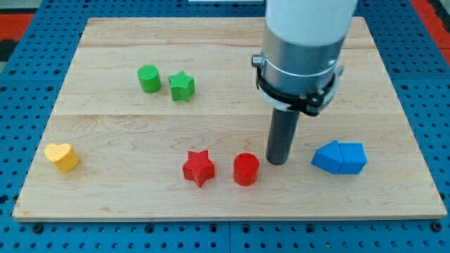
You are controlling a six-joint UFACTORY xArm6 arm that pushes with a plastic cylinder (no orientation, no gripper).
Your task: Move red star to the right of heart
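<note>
In the camera view, taking the red star (198, 167) as landmark: it lies low on the wooden board (105, 204), toward the view's bottom. Just to its right, slightly apart, stands a red cylinder (246, 169). Beyond that cylinder, my tip (277, 161) rests on the board just beside it. There is no claw, only the rod. Farther right sit two blue blocks (339, 157), touching each other. The yellow heart (62, 157) lies far left of the star. Up and left stand a green cylinder (149, 79) and green star (181, 86), close together.
</note>
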